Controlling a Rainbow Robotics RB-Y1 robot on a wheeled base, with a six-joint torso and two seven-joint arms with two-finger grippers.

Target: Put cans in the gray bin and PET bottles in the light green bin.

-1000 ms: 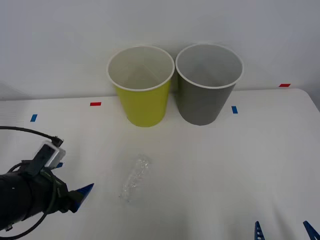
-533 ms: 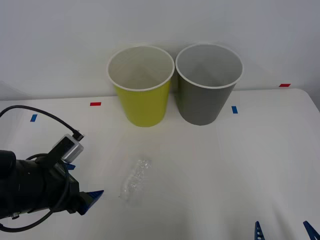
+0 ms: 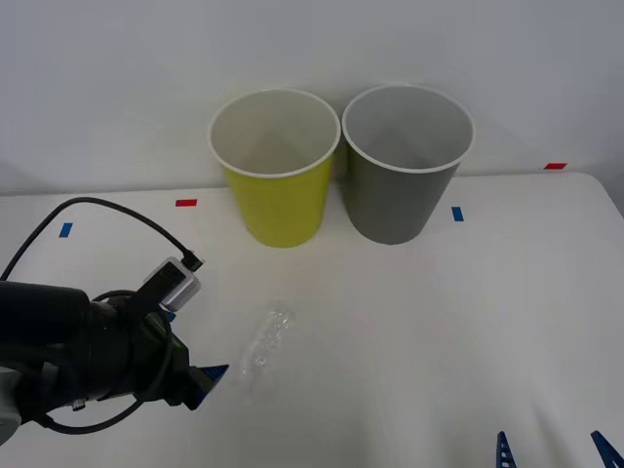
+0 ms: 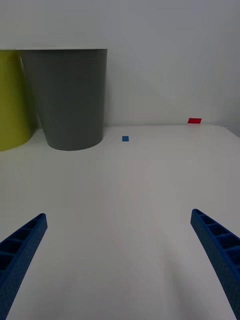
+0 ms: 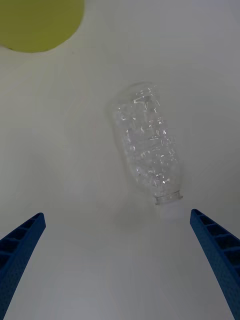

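Bottle [image 5: 148, 151] lies flat just ahead of the left gripper [image 5: 119, 270], seemingly untouched, jaws spread wide.

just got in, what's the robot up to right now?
Sorting run. The left gripper is open and closing in on the small crushed clear plastic bottle, which lies on its side on the white table, not yet touched. The lime plastic bin and dark-gray plastic bin stand side by side at the back of the table, the lime one nearer the bottle. The right gripper waits open, low over the table's near right edge.
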